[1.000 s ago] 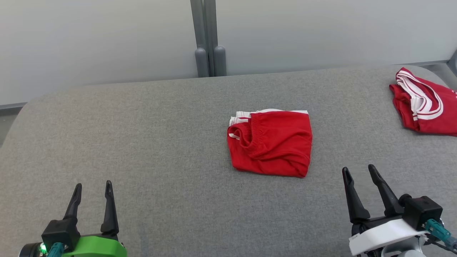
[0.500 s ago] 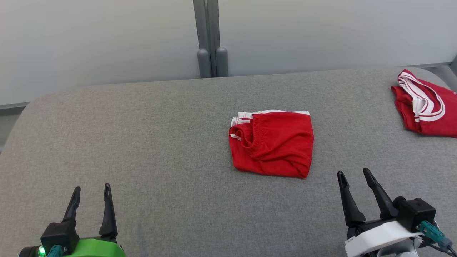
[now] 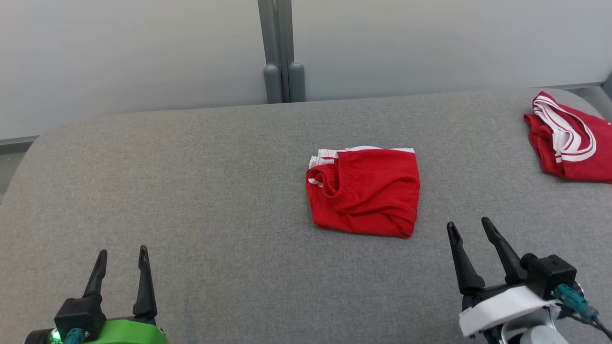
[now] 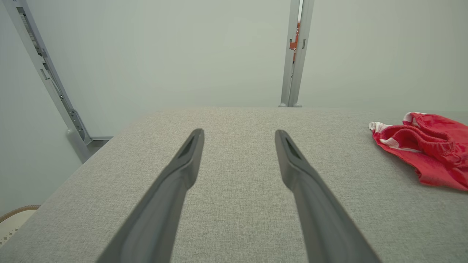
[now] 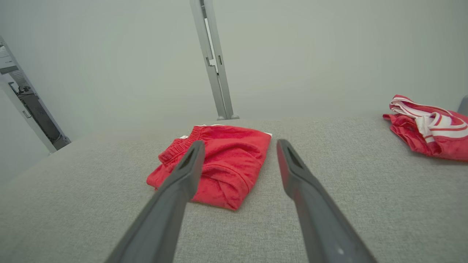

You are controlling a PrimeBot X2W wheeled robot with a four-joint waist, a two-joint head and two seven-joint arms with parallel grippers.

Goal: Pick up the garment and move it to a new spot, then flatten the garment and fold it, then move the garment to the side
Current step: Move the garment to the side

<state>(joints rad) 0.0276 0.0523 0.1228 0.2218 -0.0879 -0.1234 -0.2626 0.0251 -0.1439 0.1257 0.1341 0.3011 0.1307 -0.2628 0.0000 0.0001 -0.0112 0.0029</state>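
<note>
A red garment (image 3: 366,191) with white trim lies folded into a compact square in the middle of the grey surface (image 3: 215,191). It also shows at the right edge of the left wrist view, garment (image 4: 426,146), and ahead of the right fingers, garment (image 5: 219,162). My right gripper (image 3: 469,228) stands open just short of the garment's near right corner, apart from it. At the lower left my left gripper (image 3: 122,253) is open and empty, far from the cloth. In the wrist views the left gripper (image 4: 239,133) and right gripper (image 5: 239,144) show spread fingers.
A second red garment with white stripes (image 3: 569,138) lies crumpled at the far right of the surface, also seen as the striped garment (image 5: 427,126). A grey post (image 3: 279,50) stands against the pale wall behind. The surface's left edge (image 4: 91,160) drops to the floor.
My right gripper has shifted slightly left and toward the garment's near right corner. The left gripper has barely moved. The garment lies unchanged.
</note>
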